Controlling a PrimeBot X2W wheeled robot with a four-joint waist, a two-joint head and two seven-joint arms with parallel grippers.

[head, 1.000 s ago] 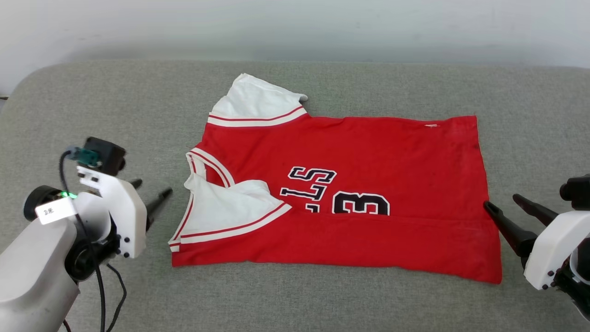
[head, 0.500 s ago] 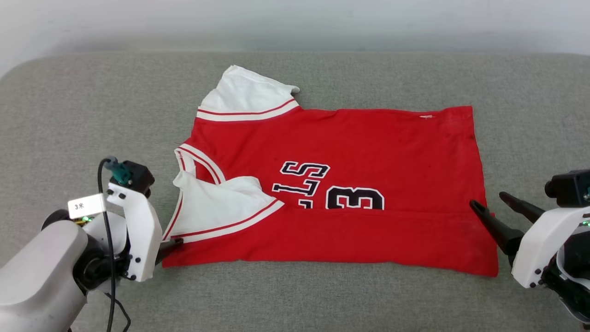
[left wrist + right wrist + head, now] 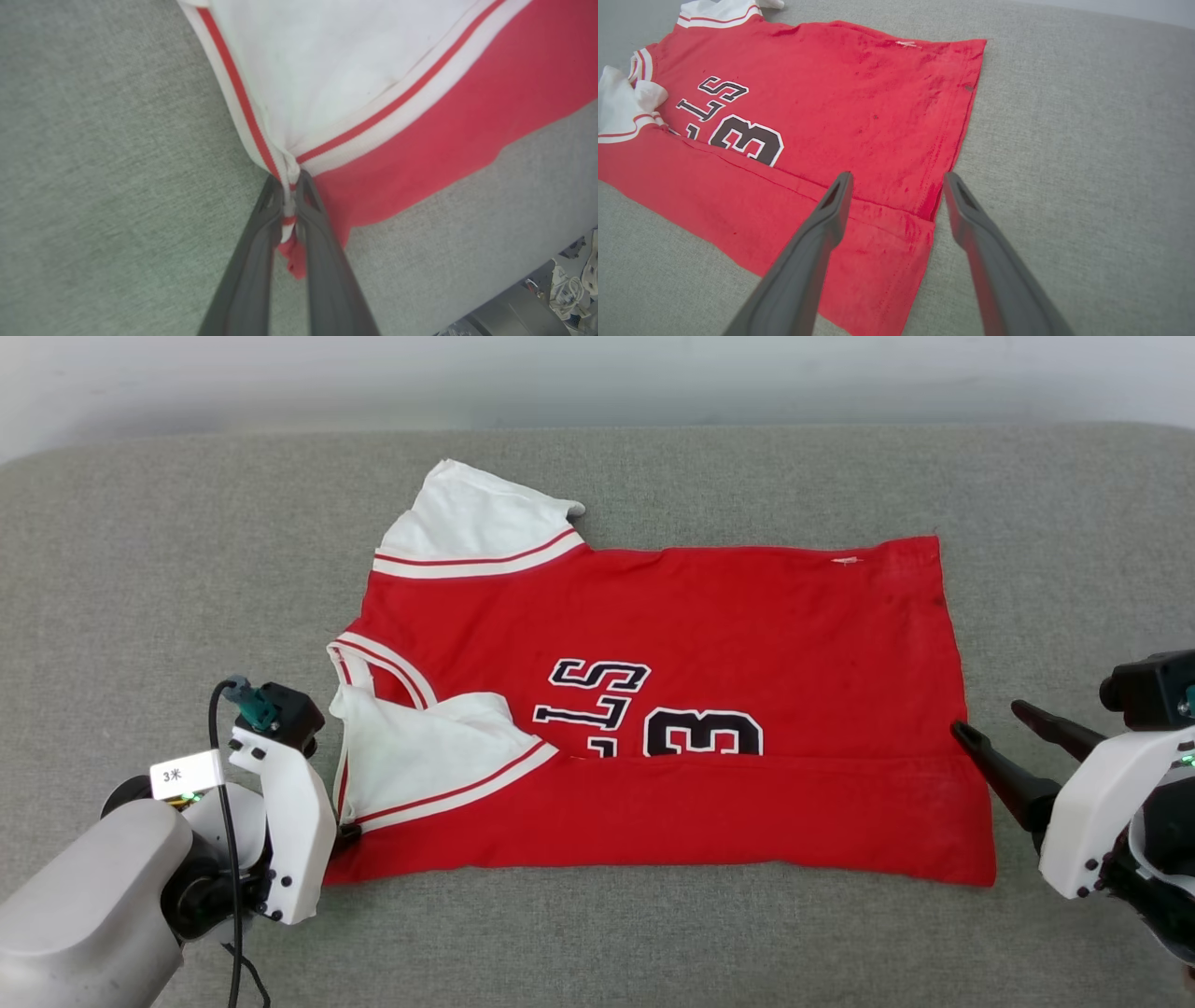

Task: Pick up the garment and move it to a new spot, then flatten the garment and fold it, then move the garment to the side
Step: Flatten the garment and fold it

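Observation:
The garment (image 3: 700,616), a red jersey with white sleeves and black lettering, lies spread on the grey cushion with its near long edge folded up over the print. My left gripper (image 3: 347,833) sits at the garment's near left corner. In the left wrist view the left gripper (image 3: 289,182) is shut on the striped trim and red cloth of the garment (image 3: 420,116). My right gripper (image 3: 991,720) stands open at the right hem. In the right wrist view the right gripper (image 3: 896,179) hovers over the hem of the garment (image 3: 840,93), one finger above the cloth and one above the cushion.
The grey cushion (image 3: 149,569) stretches wide on both sides of the jersey and in front of it. A pale wall (image 3: 597,373) runs along the back. Past the cushion's edge, some clutter (image 3: 574,275) lies on the floor.
My left gripper went from open beside the collar to the garment's near left corner and closed on it. The right gripper stayed open near the hem. The head view tilted slightly.

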